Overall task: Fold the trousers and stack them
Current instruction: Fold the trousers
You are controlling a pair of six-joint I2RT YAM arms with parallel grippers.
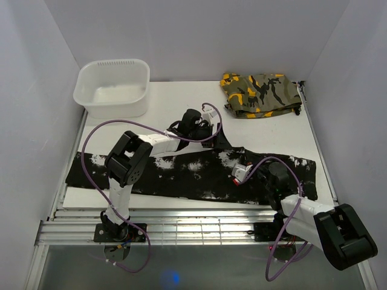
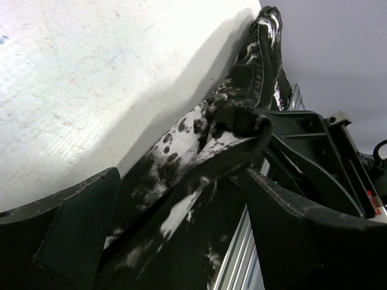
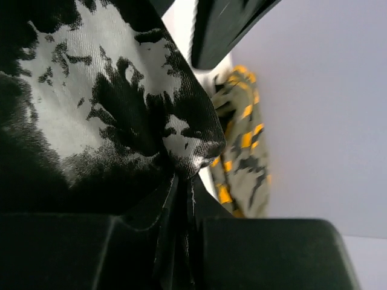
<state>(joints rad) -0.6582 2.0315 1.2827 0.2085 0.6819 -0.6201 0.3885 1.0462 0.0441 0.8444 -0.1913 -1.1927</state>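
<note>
While right fingers pinch trousers, spread left fingers straddle them.

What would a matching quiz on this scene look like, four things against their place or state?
Things:
1 white tub
2 camouflage garment
3 left gripper
4 right gripper

Place or state:
A shut on the trousers
B far left corner
C open
D far right corner

Pairs: 1-B, 2-D, 3-C, 4-A

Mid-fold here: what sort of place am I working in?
Probably a lab test cell: plain white walls box in a white table, with aluminium rails along its near edge and a plastic tub at the back.
</note>
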